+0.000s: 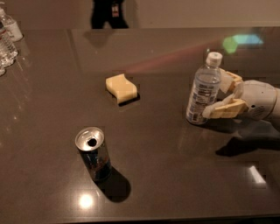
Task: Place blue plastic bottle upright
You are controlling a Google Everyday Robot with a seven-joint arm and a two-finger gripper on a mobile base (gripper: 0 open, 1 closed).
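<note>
The blue plastic bottle [203, 89] stands upright on the dark table [175, 175] at the right, white cap up and label facing me. My gripper [221, 94] reaches in from the right edge at the bottle's height. Its tan fingers [225, 109] are spread, one behind the bottle's upper right side and one at its lower right side. The fingertips sit at the bottle's edge without closing on it. The gripper is open.
A yellow sponge [121, 88] lies at the table's middle. A dark metal drink can [92, 153] stands at the front left. Several clear ribbed bottles [6, 37] stand at the far left edge. A person [111, 13] stands behind the table.
</note>
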